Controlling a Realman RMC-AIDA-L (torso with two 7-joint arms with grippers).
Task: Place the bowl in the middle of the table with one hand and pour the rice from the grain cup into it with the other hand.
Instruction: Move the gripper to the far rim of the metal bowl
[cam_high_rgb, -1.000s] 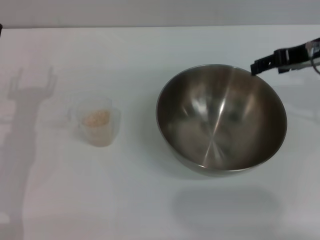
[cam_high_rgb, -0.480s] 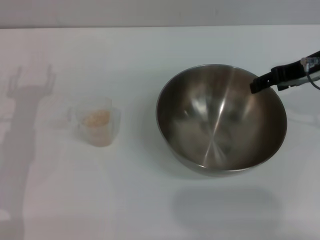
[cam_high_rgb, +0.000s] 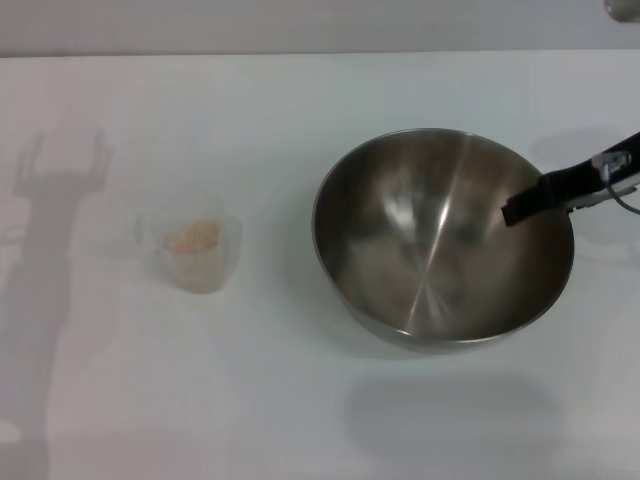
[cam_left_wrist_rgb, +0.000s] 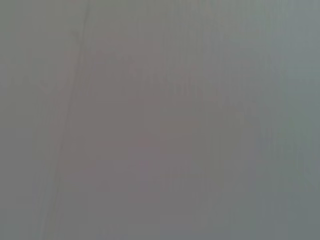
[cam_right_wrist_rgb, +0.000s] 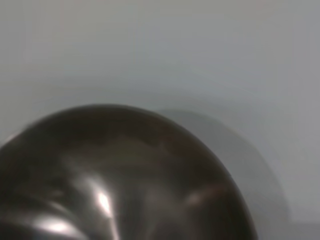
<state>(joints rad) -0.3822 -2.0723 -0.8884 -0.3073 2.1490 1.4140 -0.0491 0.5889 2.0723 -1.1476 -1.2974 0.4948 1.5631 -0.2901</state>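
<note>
Grain cup (cam_high_rgb: 197, 251) with rice (cam_high_rgb: 192, 237) stands on table (cam_high_rgb: 300, 400), well left of bowl (cam_high_rgb: 443, 238). Bowl upright, right of table centre. Right gripper (cam_high_rgb: 520, 209) reaches over bowl's right rim; finger state cannot be told. Left gripper not seen.

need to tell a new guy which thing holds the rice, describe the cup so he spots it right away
Start from the white table and find the big steel bowl on its right side. Look well to the left of it, where the grain cup stands alone and upright. It is small, clear plastic, far smaller than the bowl, and the only thing with beige rice inside.
</note>
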